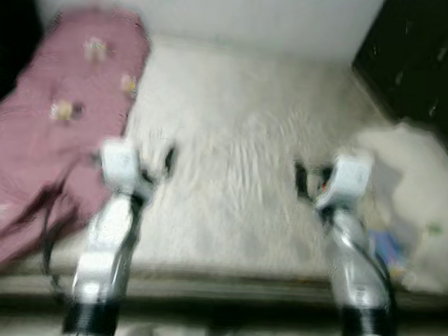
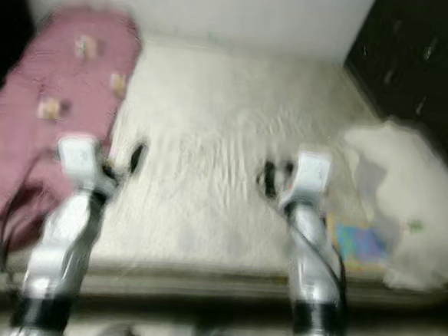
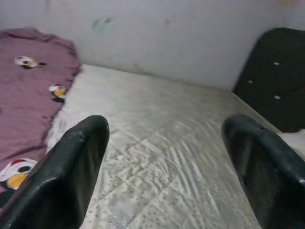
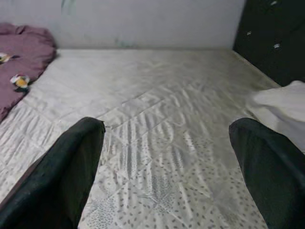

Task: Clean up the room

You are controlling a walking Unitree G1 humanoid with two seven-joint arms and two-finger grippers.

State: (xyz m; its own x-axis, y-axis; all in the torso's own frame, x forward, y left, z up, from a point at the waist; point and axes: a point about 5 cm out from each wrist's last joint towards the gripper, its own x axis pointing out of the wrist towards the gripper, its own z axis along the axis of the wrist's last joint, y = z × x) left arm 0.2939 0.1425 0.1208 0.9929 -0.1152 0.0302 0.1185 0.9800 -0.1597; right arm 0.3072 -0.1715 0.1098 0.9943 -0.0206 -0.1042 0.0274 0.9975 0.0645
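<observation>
While both arms hovered over the bed [image 1: 239, 169] | left end effector [image 3: 164, 162] released, right end effector [image 4: 167, 167] released | pink blanket [image 1: 50, 125] lay beside and outboard of the left, long axis running away | left arm nearer.

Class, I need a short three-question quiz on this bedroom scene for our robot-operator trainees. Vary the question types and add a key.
1. True or false: the left gripper holds the pink blanket.
2. Which lies on the robot's right side of the mattress? A) pink blanket B) white bundle C) neither
3. Fill in: both grippers hover above the ____, the right gripper included.

Key
1. False: its fingers are spread wide with nothing between them.
2. B
3. mattress
</observation>
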